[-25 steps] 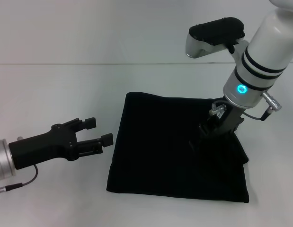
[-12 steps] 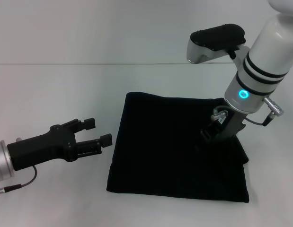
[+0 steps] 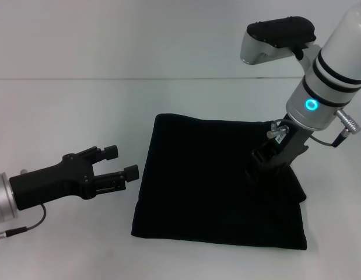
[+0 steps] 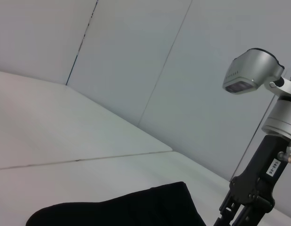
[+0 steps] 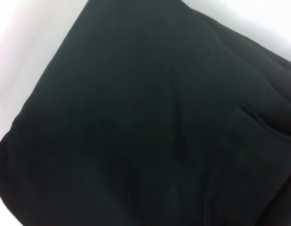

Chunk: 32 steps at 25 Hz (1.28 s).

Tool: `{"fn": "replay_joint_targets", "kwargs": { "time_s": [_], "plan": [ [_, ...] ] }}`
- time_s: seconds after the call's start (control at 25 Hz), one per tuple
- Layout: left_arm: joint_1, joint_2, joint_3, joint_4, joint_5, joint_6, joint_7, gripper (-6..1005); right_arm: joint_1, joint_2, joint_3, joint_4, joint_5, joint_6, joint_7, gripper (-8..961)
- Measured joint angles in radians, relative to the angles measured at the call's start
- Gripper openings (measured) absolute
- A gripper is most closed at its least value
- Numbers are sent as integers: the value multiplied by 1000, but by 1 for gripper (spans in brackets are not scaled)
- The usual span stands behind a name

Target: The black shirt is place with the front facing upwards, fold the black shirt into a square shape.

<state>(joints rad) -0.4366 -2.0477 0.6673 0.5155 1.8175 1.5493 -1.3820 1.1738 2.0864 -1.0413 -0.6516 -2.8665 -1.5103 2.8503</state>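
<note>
Black shirt hiding right claw tips.

The black shirt is one plain, flat black all over, with no print or mark on the side facing up; seen close from my right wrist it is the same unbroken black. The counter under it is plain white. My left pincer is matt black on a silver wrist. My right arm is white with black rings and a glowing turquoise ring light, and my right pincer is black too. The wall behind is pale grey.
</note>
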Motion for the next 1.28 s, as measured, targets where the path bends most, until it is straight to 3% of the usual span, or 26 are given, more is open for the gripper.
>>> {"fn": "replay_joint_targets", "kwargs": {
  "time_s": [0.6,1.28],
  "plan": [
    [-4,-6,0,0,-2,-13,10,946,7,10,-39,119,38,96,-45,530],
    [0,-9,-5,-2,-3,-14,11,945,-20,6,-86,116,32,123,-46,516]
  ]
}}
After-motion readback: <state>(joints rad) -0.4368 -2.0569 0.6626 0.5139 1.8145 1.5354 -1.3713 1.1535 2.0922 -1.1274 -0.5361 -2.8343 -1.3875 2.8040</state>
